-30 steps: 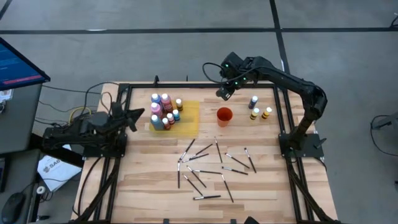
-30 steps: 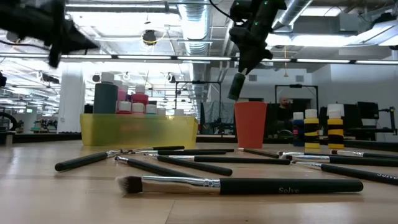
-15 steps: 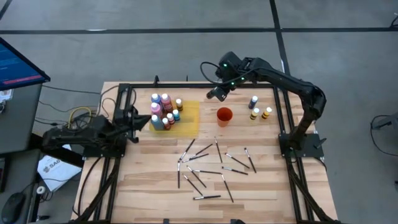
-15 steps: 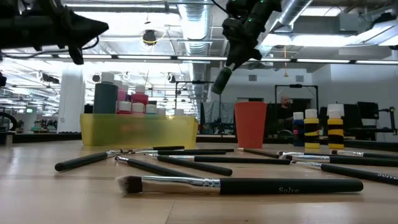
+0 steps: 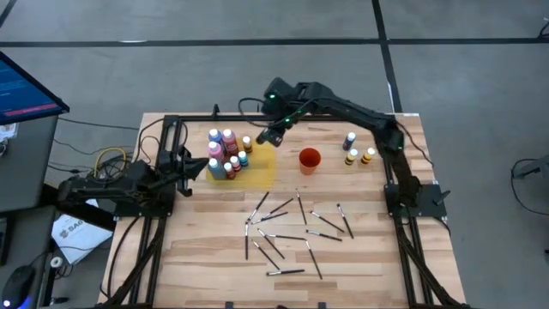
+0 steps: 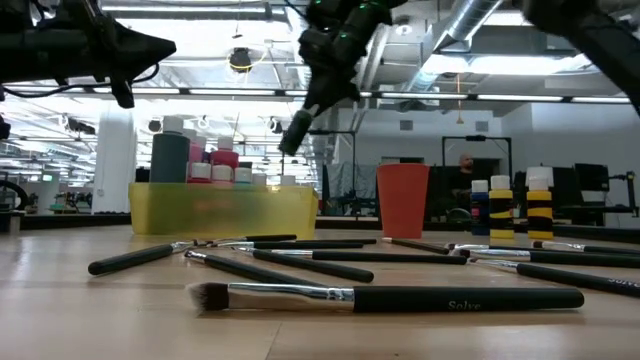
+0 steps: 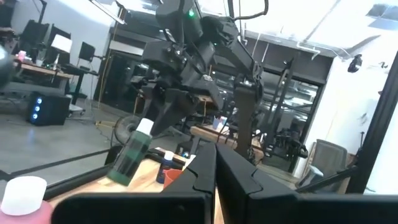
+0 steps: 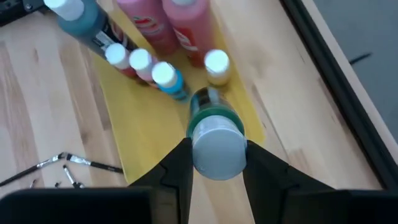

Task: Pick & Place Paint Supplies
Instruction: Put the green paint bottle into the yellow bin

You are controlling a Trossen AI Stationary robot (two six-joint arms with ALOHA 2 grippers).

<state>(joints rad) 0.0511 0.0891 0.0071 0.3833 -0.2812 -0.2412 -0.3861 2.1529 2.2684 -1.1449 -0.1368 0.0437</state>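
Note:
My right gripper (image 5: 269,135) is shut on a green paint bottle with a white cap (image 8: 214,140), held in the air above the far right part of the yellow mat (image 5: 262,165). The bottle also shows tilted in the low view (image 6: 297,130). Several pink, blue and yellow bottles (image 5: 226,153) stand on the mat's left part. Three more bottles (image 5: 358,153) stand at the far right of the table. Several dark brushes (image 5: 287,232) lie flat mid-table. My left gripper (image 5: 192,165) is shut and empty, level, just left of the mat. My right gripper pinches the green bottle between its two fingers (image 8: 177,163), on the sides of the white cap (image 8: 200,119). The bottle is lifted clear of the mat. It hangs tilted below the fingers, its bottom slanting down toward the table's left (image 6: 292,140).
An orange-red cup (image 5: 309,160) stands right of the mat. The black frame rails (image 5: 168,146) run along the table's left, far and right edges. Bare wood lies at the table's near side, below the brushes.
My right gripper has carried the green bottle toward the table's left edge, from beyond the orange cup to above the mat's far right part. The bottle stays clear of the table and tilted. My left gripper has shifted slightly toward the mat.

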